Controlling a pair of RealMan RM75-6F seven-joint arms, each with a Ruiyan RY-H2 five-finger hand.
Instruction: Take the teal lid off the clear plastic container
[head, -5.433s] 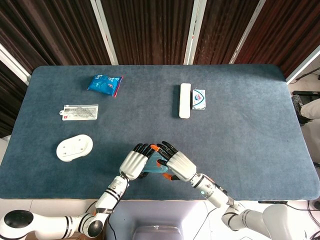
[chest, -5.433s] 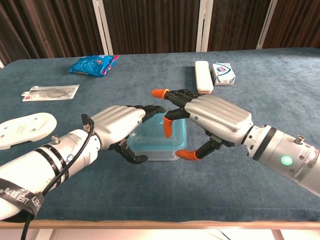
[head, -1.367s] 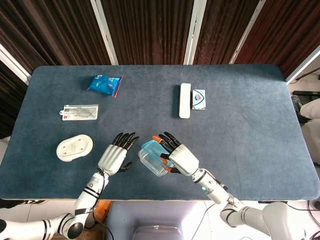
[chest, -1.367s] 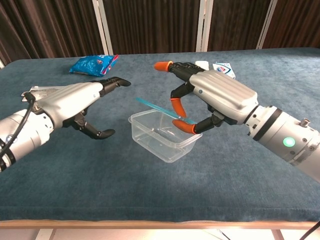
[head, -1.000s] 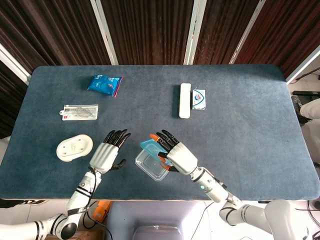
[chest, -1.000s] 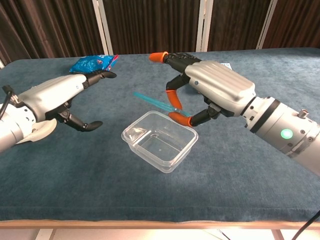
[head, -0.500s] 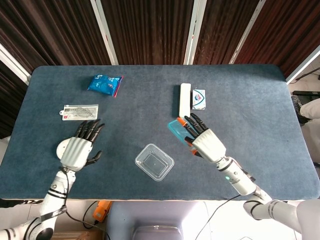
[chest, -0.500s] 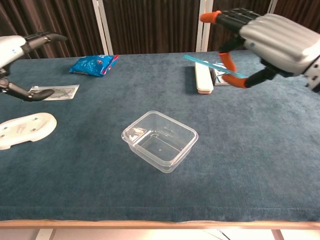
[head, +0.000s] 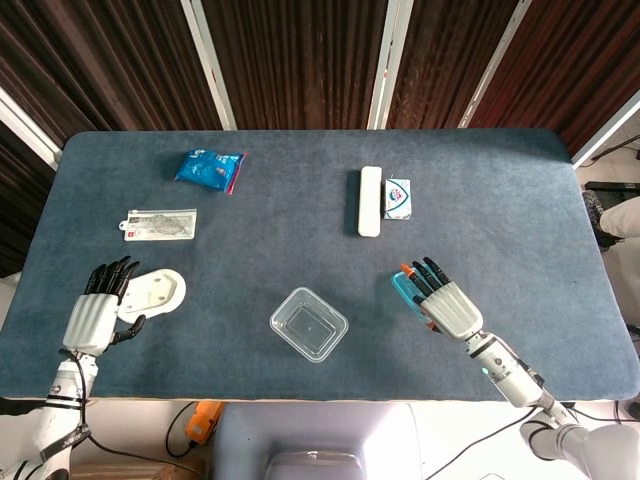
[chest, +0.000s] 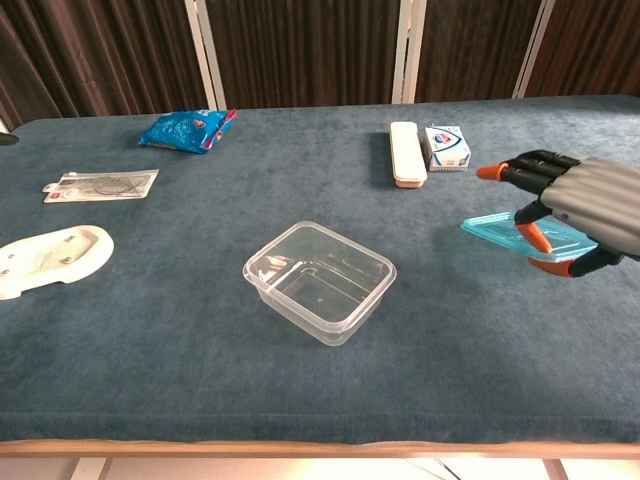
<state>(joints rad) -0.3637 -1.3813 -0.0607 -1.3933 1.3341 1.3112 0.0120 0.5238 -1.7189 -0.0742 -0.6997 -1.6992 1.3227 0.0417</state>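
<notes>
Chest view shows the right hand (chest: 565, 220) gripping the flat teal plastic lid (chest: 515, 232) low over bare table (chest: 450, 330), well right of the open clear plastic container (chest: 319, 281); the overhead view shows the empty, spread-fingered left hand (head: 98, 314) far left.

Your right robot hand (chest: 570, 220) runs off the right edge of the chest view, so its wrist and arm are cut away there. From overhead, that hand (head: 447, 306) covers most of the teal lid (head: 404, 289); you see only a sliver of it. Your left robot hand (head: 98, 314) lies outside the chest view except for a dark fingertip at the left edge. The oval white dish (chest: 45, 258) is clipped by that view's left edge. Print on the blue packet (head: 208, 167) and small box (chest: 445, 146) is too small to read.
</notes>
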